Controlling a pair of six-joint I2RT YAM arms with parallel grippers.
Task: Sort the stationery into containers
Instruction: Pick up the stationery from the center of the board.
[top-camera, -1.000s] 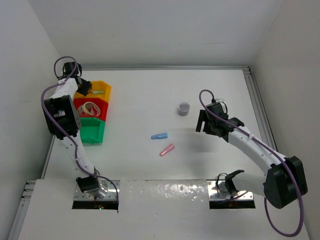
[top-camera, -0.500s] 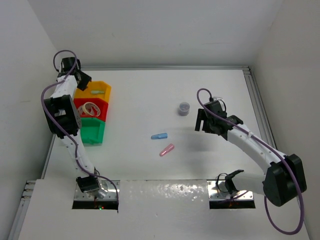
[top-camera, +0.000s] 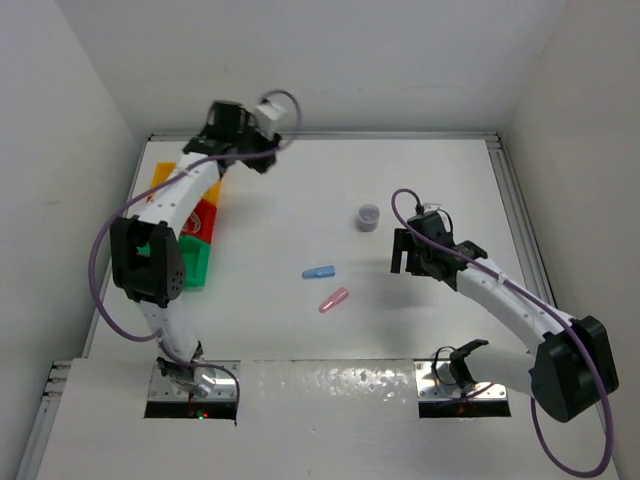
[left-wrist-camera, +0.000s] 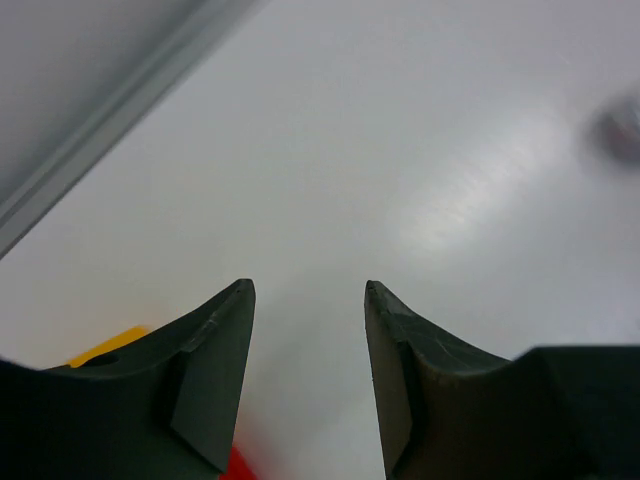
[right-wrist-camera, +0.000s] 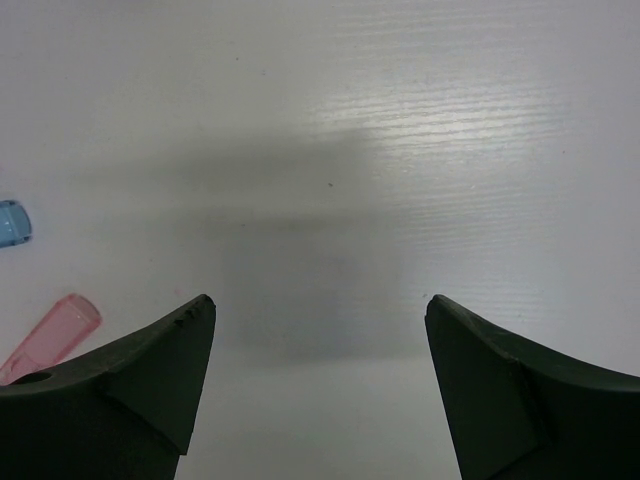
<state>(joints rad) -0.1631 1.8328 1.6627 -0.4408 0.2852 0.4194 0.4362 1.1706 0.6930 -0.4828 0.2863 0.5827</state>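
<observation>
Swung away from the yellow-orange bin (top-camera: 157, 180) since a second ago, the left pincer (left-wrist-camera: 308, 290) hangs over bare surface (top-camera: 300, 200), fingers apart, empty. Its arm hides what lies in that bin, the red bin (top-camera: 207, 216) and the green bin (top-camera: 194, 264). The right pincer (right-wrist-camera: 320, 302) gapes empty, with the grey-purple cylinder (top-camera: 369, 216), blue capsule (top-camera: 319, 271) and pink capsule (top-camera: 334, 299) apart to its left.

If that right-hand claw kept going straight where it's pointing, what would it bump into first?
Probably just bare table; nothing lies ahead between the right gripper's open fingers. The pink piece sits off to the side.
</observation>
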